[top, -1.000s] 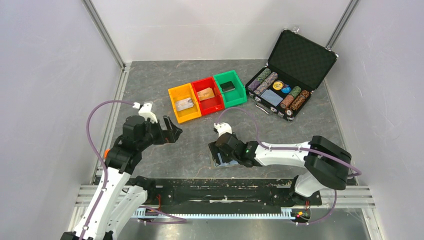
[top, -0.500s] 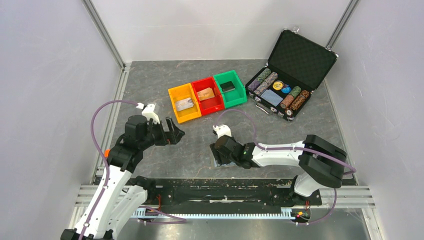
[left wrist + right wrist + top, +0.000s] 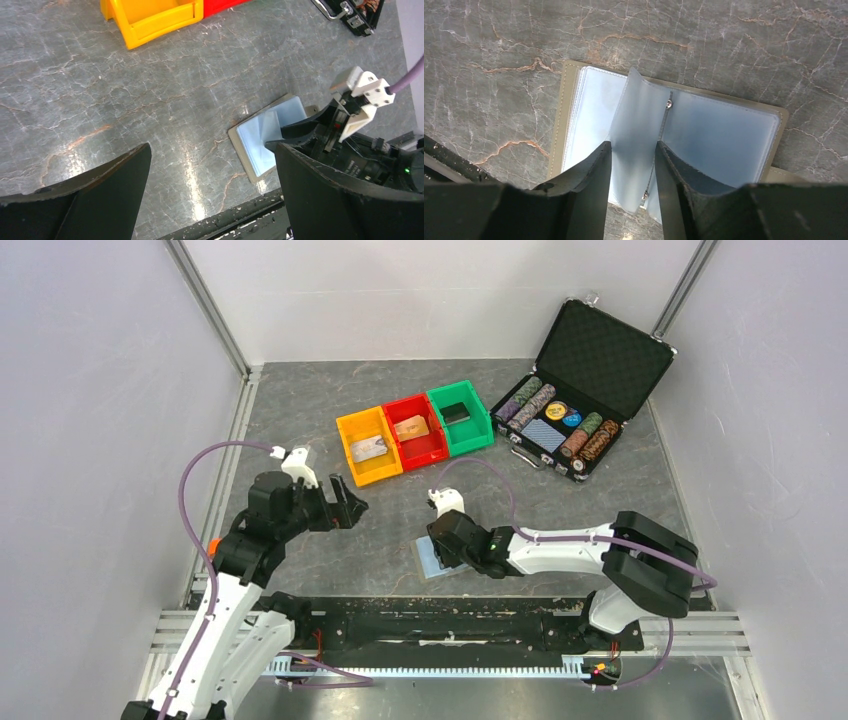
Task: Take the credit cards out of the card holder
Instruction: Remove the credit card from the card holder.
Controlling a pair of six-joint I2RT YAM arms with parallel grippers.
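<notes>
The card holder (image 3: pixel 430 560) lies open on the table near the front edge, with a grey rim and light-blue clear sleeves. It also shows in the left wrist view (image 3: pixel 257 142) and the right wrist view (image 3: pixel 724 132). My right gripper (image 3: pixel 448 545) sits right over it. In the right wrist view the gripper (image 3: pixel 633 146) has its jaws a little apart, and one raised sleeve leaf (image 3: pixel 636 115) stands in the gap. I see no card in the sleeves. My left gripper (image 3: pixel 345 502) is open and empty above bare table, left of the holder; it also shows in its own wrist view (image 3: pixel 212 148).
Yellow (image 3: pixel 376 474), red (image 3: pixel 426 454) and green (image 3: pixel 470 439) bins stand in a row at the back. The yellow and red ones each hold a card, and the green one holds a dark item. An open black chip case (image 3: pixel 605 350) stands at the back right. A black rail (image 3: pixel 440 612) runs along the front edge.
My right gripper has shifted slightly over the holder, and the holder's left panel now shows beside it. My left gripper moved a little toward the centre and stays open.
</notes>
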